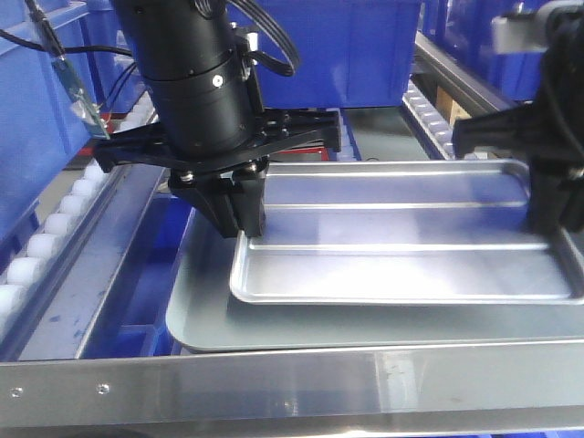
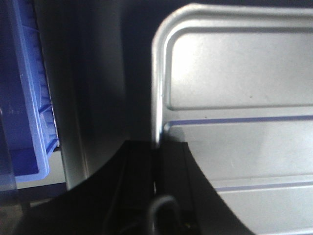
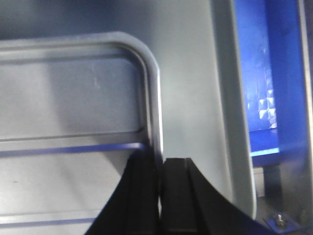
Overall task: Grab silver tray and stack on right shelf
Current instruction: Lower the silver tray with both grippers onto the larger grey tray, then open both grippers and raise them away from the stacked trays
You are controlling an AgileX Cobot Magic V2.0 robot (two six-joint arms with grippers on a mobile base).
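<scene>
Shelf (image 1: 109,274): grey steel. Its broad flat front lip (image 1: 274,383) crosses the bottom of the front view and shows small rivets. A rail of white rollers (image 1: 55,228) runs along the left side. A second roller rail (image 1: 429,109) runs back on the right.

Blue bins (image 1: 338,46) stand behind the shelf and to the left. In the left wrist view one bin (image 2: 24,98) sits just beside the tray area.

Grey tray (image 1: 319,328): dull, plain floor, lying flat on the shelf just behind the lip. Its floor and raised rim show in the right wrist view (image 3: 195,73), past the silver tray's corner.

Silver tray (image 1: 401,265): shiny, with rounded corners, a low rim and two lengthwise ridges. It lies over the grey tray, inside that tray's outline and long side to the front. Cannot tell whether it rests on the grey tray or hangs just clear of it. Its corners are sharp in both wrist views (image 2: 234,88) (image 3: 73,98).

Left claw (image 1: 239,224): at the tray's left short edge, pointing down. In the wrist view (image 2: 157,147) its fingers straddle the rim, one inside and one outside, clamped on it.

Right claw (image 1: 546,219): at the tray's right short edge. In the wrist view (image 3: 160,164) its fingers are pinched on the rim with only a thin slit between them.
</scene>
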